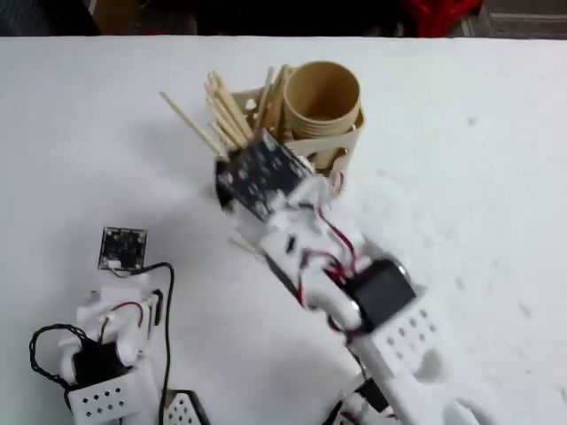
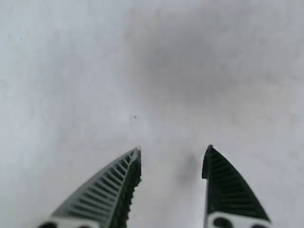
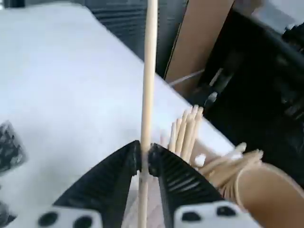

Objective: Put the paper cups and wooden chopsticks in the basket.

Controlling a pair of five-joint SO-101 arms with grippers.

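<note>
Held chopstick (image 3: 149, 71): one wooden stick, pinched near its lower part by your right end effector (image 3: 145, 156). The jaws are closed tight onto it, with no gap on either side. In the right wrist view the stick runs straight out from the jaws over the white tabletop (image 1: 478, 177).

Bundle of chopsticks (image 1: 232, 111): these stand leaning in the basket (image 1: 345, 140), fanned out toward its left side as the high view shows it. One stick pokes out farther left and lower than the bundle: the held one. From the right wrist the bundle (image 3: 185, 130) sits just beside the held stick; you cannot tell whether they touch.

Paper cups (image 1: 321, 97): a nested stack, upright, mouth open to the overhead camera, in the right part of the basket and touching the bundle. The cup wall (image 3: 266, 190) shows close by the right end effector.

The basket sits toward the far middle of the tabletop.

Right arm (image 1: 354, 283): it stretches from the near edge diagonally up to the basket, its wrist hard against the basket's near-left side. A short bit of stick shows on the tabletop beside it; whether it belongs to the held one is unclear.

Left end effector (image 2: 173, 149): wide open, nothing between its ribbed fingers (image 2: 118, 190), pointing at bare tabletop. The left arm (image 1: 106, 345) is folded at the near left, well apart from the basket.
</note>
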